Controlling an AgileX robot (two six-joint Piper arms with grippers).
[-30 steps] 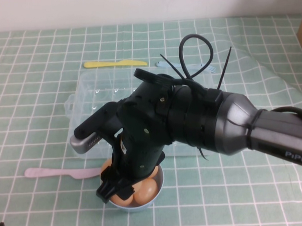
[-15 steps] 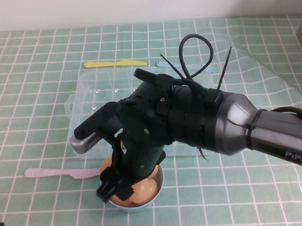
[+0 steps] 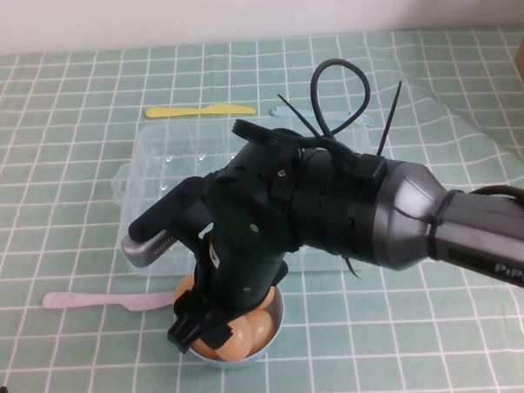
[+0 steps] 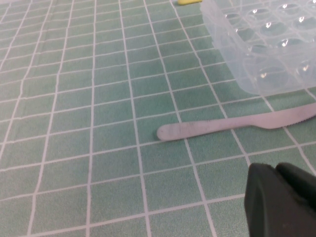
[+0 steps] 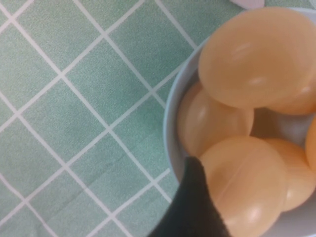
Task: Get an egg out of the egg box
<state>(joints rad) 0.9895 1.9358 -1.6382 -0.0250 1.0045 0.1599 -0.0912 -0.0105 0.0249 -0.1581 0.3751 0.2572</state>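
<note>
Egg box (image 3: 156, 158), clear plastic with round cells, sits mid-table on the green checked cloth (image 3: 50, 127); much of it is hidden in the high view by the right arm (image 3: 402, 208), which reaches across from the right side over it. The visible cells on the box's left side hold nothing that can be made out

The right gripper (image 3: 200, 331) points down at the small light-blue bowl (image 3: 280, 311), which stands just in front of the box on the robot's side. Whether this gripper is wide or narrow cannot be told. In the right wrist view a black part of it touches the egg (image 5: 247, 182), which lies in the bowl, pressed among several other orange-tan eggs (image 5: 256, 54) of the same look

A pink plastic knife (image 3: 92, 300) lies flat just left of the bowl and in front of the box, apart from both. A yellow knife (image 3: 197, 110) lies beyond the box's far edge

The left gripper (image 4: 281, 202) hangs low over the cloth at the near left of the table, near the pink knife; it is closed
</note>
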